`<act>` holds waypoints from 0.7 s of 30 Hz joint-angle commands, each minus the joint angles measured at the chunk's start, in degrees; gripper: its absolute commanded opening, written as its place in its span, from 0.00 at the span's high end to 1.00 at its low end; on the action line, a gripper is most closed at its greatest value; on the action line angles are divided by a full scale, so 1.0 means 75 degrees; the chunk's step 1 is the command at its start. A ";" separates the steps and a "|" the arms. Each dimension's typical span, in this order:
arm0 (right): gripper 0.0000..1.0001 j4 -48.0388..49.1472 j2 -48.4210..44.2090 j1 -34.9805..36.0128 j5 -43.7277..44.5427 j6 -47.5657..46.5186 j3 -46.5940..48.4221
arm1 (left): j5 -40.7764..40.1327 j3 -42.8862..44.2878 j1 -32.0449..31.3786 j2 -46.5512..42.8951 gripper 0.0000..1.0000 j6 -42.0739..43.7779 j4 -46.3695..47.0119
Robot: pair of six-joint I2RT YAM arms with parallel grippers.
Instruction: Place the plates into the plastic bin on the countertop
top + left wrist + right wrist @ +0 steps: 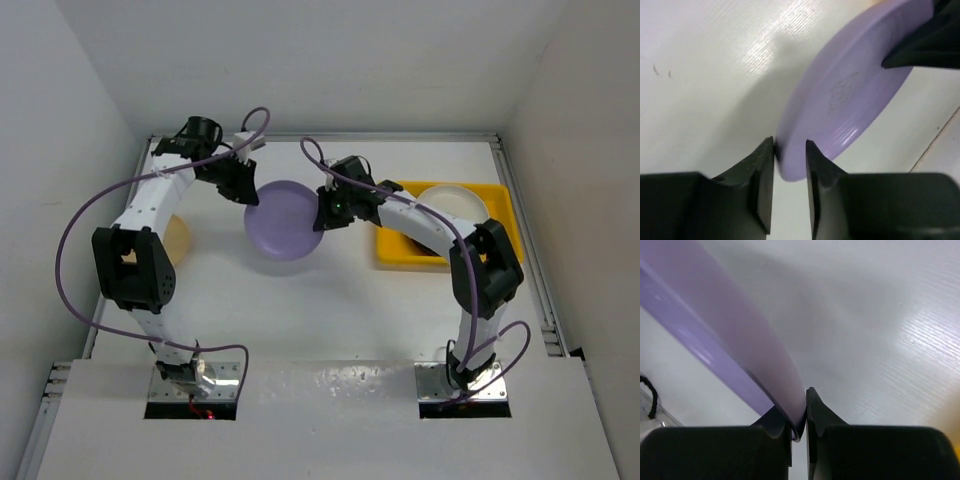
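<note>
Jaws of right gripper [801, 410] nearly closed, clamped on rim of round lavender plate [740, 355]; rim pinched between both fingers. Left gripper [790, 142] jaws narrow, straddling opposite rim of same plate; rim fills gap, but whether fingers press it, cannot tell. Plate is tilted, with shadow on glossy white countertop [330, 310] beneath; cannot tell whether any edge touches surface. Position in overhead view: plate lies left of bright yellow rectangular plastic bin [500, 200], near it but apart, right gripper between plate and bin. Cream round plate [450, 198] lies inside bin, toward its far side. Pale yellow-orange plate [178, 240] lies well left of bin, partly hidden under left arm
</note>
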 commanded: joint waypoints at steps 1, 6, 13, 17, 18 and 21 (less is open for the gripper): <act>1.00 0.0661 -0.0745 -0.0114 0.0864 0.0472 -0.0296 | 0.0162 0.0253 -0.0075 -0.0100 0.64 -0.0238 -0.0438; 1.00 -0.0182 -0.1717 -0.1458 0.1005 0.1104 -0.0576 | -0.1092 0.0688 0.0357 -0.0123 0.00 -0.0753 -0.0368; 1.00 -0.2197 -0.3522 -0.4904 0.0642 0.1657 -0.1432 | -0.3730 -0.0024 0.2875 -0.0521 0.00 -0.1715 0.0731; 1.00 -0.2819 -0.3629 -0.6640 -0.0013 0.1529 -0.1901 | -0.3954 -0.0505 0.4060 -0.0452 0.00 -0.1716 0.0921; 1.00 -0.2854 -0.3525 -0.6978 -0.0072 0.1516 -0.2076 | -0.3954 -0.0588 0.4398 -0.0266 0.00 -0.1716 0.0921; 0.99 -0.2983 -0.3105 -0.7402 -0.0284 0.1329 -0.2090 | -0.3954 -0.0728 0.4868 -0.0066 0.00 -0.1564 0.0921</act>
